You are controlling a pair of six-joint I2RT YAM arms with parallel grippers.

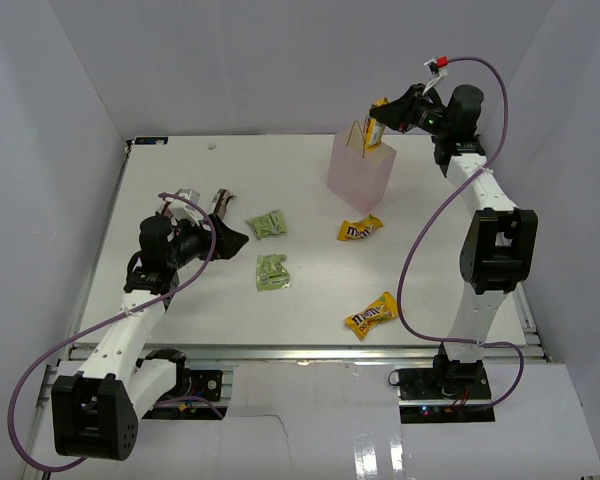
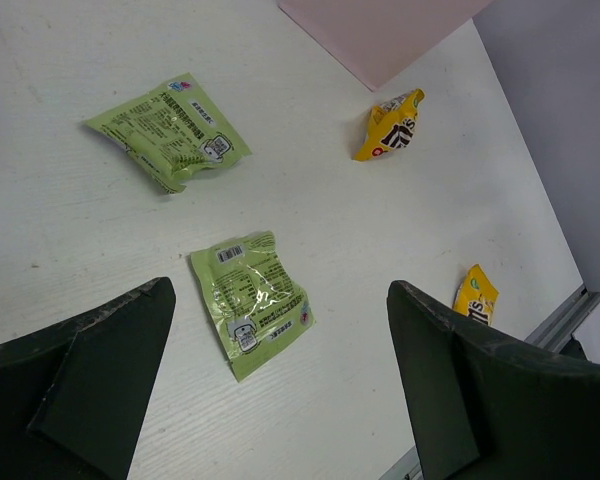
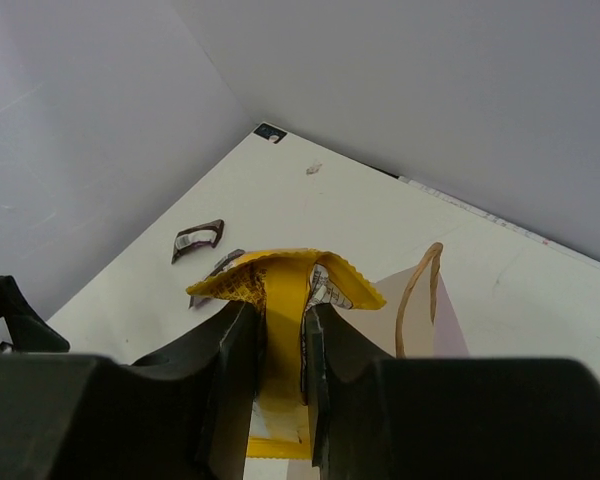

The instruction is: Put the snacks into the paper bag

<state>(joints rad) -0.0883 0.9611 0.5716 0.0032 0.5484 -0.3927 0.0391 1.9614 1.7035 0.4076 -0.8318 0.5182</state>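
Note:
The pink paper bag [image 1: 360,168] stands upright at the back of the table. My right gripper [image 1: 382,118] hangs just above its open top, shut on a yellow candy packet [image 3: 285,285] that sticks up between the fingers; the bag's cord handle [image 3: 420,290] is right beside it. Two green pouches [image 1: 268,224] [image 1: 272,271] lie mid-table, and two more yellow packets [image 1: 360,229] [image 1: 371,315] lie to their right. Two dark brown bars [image 1: 188,198] [image 1: 223,200] lie at the left. My left gripper [image 2: 280,295] hovers open to the left of the green pouches [image 2: 252,300], holding nothing.
White walls close in the table on the left, back and right. A metal rail [image 1: 300,352] runs along the near edge, with both arm bases bolted there. A purple cable loops beside each arm.

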